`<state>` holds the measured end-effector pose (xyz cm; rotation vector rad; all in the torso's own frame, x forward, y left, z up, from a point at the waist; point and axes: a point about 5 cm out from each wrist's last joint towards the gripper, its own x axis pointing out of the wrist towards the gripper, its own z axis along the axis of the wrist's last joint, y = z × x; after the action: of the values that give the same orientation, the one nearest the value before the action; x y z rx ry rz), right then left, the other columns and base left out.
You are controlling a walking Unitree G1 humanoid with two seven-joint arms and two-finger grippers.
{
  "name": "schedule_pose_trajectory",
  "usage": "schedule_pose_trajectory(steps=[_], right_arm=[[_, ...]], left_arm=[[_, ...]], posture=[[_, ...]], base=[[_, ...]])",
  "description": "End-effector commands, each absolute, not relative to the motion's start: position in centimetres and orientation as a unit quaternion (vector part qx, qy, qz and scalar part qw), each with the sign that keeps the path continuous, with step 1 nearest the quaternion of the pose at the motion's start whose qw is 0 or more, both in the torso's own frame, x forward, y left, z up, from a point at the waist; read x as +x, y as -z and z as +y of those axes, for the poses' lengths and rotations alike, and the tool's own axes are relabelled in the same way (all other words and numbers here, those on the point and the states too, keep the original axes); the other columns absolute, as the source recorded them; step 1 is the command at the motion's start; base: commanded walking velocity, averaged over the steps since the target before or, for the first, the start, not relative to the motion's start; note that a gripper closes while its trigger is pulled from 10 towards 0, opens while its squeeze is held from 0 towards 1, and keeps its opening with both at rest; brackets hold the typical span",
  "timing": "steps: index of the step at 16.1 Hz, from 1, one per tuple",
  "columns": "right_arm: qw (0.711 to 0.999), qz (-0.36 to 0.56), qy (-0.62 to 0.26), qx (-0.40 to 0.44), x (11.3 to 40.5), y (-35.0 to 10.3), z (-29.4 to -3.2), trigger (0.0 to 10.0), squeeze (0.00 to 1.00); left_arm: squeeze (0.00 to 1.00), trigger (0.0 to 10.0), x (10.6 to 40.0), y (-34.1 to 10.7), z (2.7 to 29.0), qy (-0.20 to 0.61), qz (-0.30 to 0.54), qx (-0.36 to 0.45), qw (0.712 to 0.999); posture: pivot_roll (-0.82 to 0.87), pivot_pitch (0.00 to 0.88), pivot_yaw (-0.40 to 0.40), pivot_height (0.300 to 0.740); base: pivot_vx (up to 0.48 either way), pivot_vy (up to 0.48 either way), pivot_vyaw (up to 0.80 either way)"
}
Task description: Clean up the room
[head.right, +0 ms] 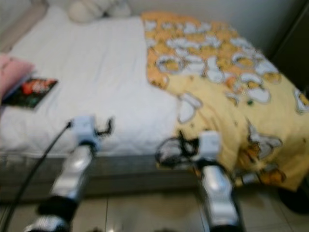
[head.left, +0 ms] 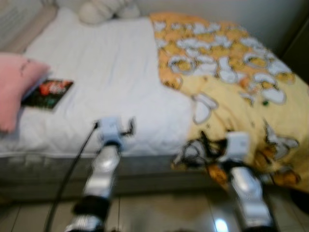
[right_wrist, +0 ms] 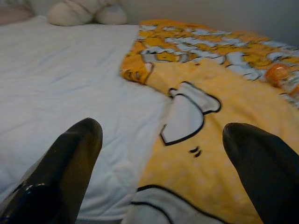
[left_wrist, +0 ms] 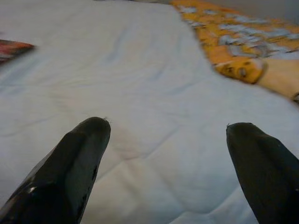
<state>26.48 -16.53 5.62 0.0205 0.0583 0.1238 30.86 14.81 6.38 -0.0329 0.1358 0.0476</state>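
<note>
A bed with a white sheet (head.left: 111,67) stands before me. A yellow cartoon-print blanket (head.left: 227,63) lies crumpled over its right half and hangs over the front edge. A dark book (head.left: 48,93) with a red picture lies on the sheet at the left, beside a pink pillow (head.left: 17,82). My left gripper (left_wrist: 168,126) is open over the sheet near the front edge, holding nothing. My right gripper (right_wrist: 163,126) is open at the blanket's lower fold (right_wrist: 187,112), also with nothing held. A small orange item (right_wrist: 279,74), blurred, rests on the blanket.
White cushions or plush (head.left: 104,9) sit at the head of the bed by the wall. Dark furniture (head.left: 300,43) stands at the far right. Glossy tiled floor (head.left: 159,212) runs below the bed's front edge. A black cable (head.left: 72,166) trails along my left arm.
</note>
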Motion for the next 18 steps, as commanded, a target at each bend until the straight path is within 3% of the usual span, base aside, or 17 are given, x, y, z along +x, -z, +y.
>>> schedule_pose_trajectory(steps=[1,6,9,13,15,18], right_arm=[[0.998,0.024,-0.053,0.002,26.7,-5.9,-17.5,10.0,0.0],[0.998,-0.035,-0.016,0.04,25.7,-7.5,-19.4,10.0,0.0],[0.999,0.001,-0.03,0.013,21.9,-6.3,-20.6,10.0,0.0],[0.999,0.01,0.018,0.028,22.8,-5.6,-20.4,10.0,0.0],[0.999,0.005,0.019,0.036,22.7,-5.9,-19.8,10.0,0.0],[0.999,0.01,0.031,0.028,21.9,-5.4,-19.9,10.0,0.0]], left_arm=[[0.0,10.0,30.8,-6.3,14.2,-0.015,0.064,-0.004,0.998],[0.0,10.0,28.6,-6.9,17.6,-0.047,0.016,0.038,0.998],[0.0,10.0,25.1,-7.0,17.6,0.03,0.01,0.058,0.998],[0.0,10.0,27.7,-7.9,16.7,0.009,0.005,0.05,0.999],[0.0,10.0,28.7,-8.6,14.6,0.064,-0.004,0.049,0.997],[0.0,10.0,29.7,-8.3,14.0,0.085,0.005,0.043,0.995]], posture=[[0.06,0.0,-0.042,0.736],[0.05,0.0,-0.024,0.736],[0.04,0.0,-0.031,0.736],[0.06,0.0,-0.031,0.736],[0.01,0.0,-0.002,0.736],[-0.01,0.0,0.016,0.736]], base=[[0.0,-0.458,0.0],[0.0,-0.458,0.0],[0.0,-0.469,0.0],[0.0,-0.469,0.26],[0.0,-0.467,0.63],[0.0,-0.465,0.35]])
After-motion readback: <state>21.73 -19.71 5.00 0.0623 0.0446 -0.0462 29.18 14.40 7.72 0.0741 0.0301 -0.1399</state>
